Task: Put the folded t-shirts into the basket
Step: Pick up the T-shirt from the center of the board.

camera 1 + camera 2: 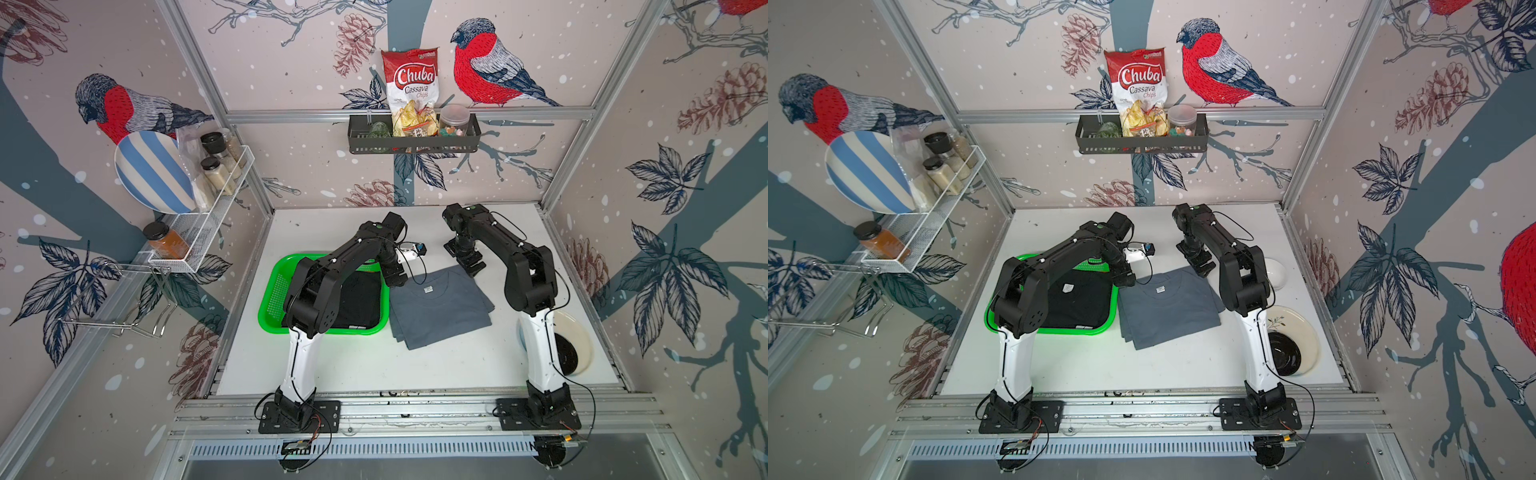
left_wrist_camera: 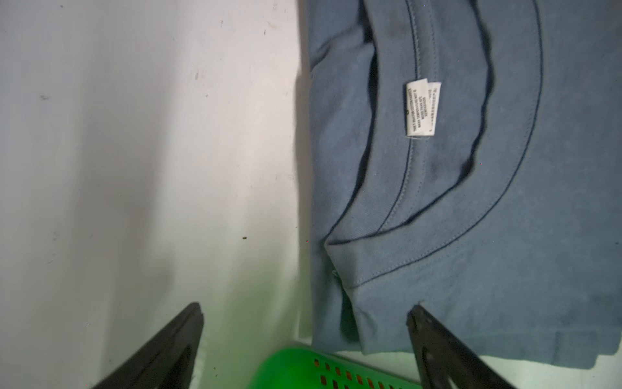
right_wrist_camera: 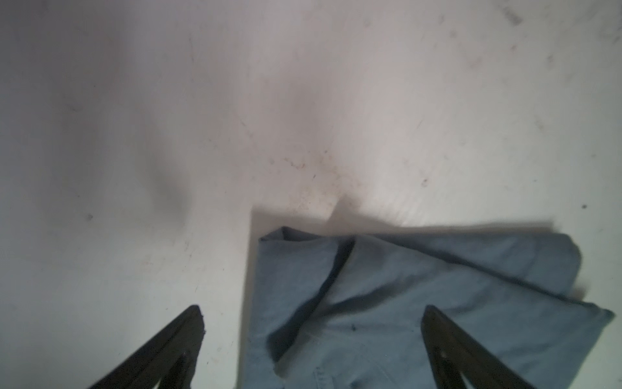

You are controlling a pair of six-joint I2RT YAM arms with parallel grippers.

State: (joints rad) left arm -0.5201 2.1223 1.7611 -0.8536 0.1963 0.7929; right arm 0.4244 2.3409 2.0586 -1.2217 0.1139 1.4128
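**Basket** (image 1: 269,291): green, perforated, on the left of the white table (image 1: 353,365). The left arm crosses over it and hides much of its rim and interior.

**Black t-shirt** (image 1: 1075,305): folded, lying inside the basket with its white neck label up (the label shows in only one top view). Whatever lies beneath it cannot be seen.

**Grey t-shirt** (image 1: 440,309): folded, flat on the table just beside the basket's right wall, outside it, with its collar and label facing up. The right-hand folds are loose and splayed.

**Left gripper** (image 2: 306,308): jaws spread wide, nothing between them. It hangs over the shirt's far left corner, by the basket's corner (image 2: 303,367). Whether it touches the cloth cannot be told.

**Right gripper** (image 3: 311,311): jaws spread wide, empty, above the grey shirt's (image 3: 420,303) far right corner. This view is blurred.

**Cream plate** (image 1: 1304,332): right of the table, carrying a black bowl (image 1: 1285,353), both partly hidden by the right arm.
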